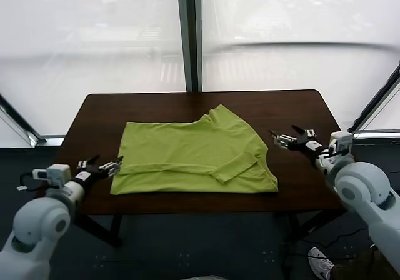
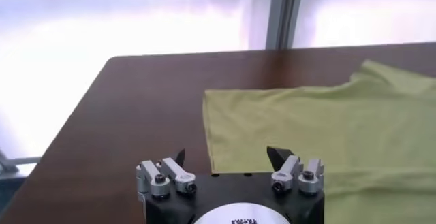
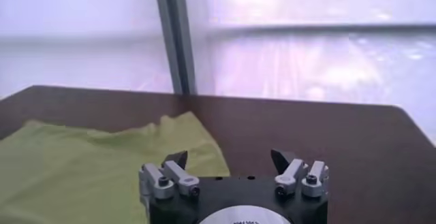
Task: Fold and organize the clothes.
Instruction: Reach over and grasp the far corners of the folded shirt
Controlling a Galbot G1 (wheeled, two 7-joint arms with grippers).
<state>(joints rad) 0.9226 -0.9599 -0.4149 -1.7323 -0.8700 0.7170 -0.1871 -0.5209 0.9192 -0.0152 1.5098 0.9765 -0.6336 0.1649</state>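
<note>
While both grippers gape empty, green T-shirt (image 1: 194, 152) flat on dark wooden table (image 1: 300, 114) before frosted windows (image 1: 94, 36).

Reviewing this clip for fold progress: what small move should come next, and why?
Probably bring the left gripper in to take the T-shirt at its far left corner: the shirt lies partly folded, one sleeve tucked over, and both sets of jaws stand open and empty, the right gripper waiting beside it.

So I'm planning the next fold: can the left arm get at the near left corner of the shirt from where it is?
Probably yes. The left end effector is open beside the shirt, a little beyond its near left corner, and only bare table lies between them.
</note>
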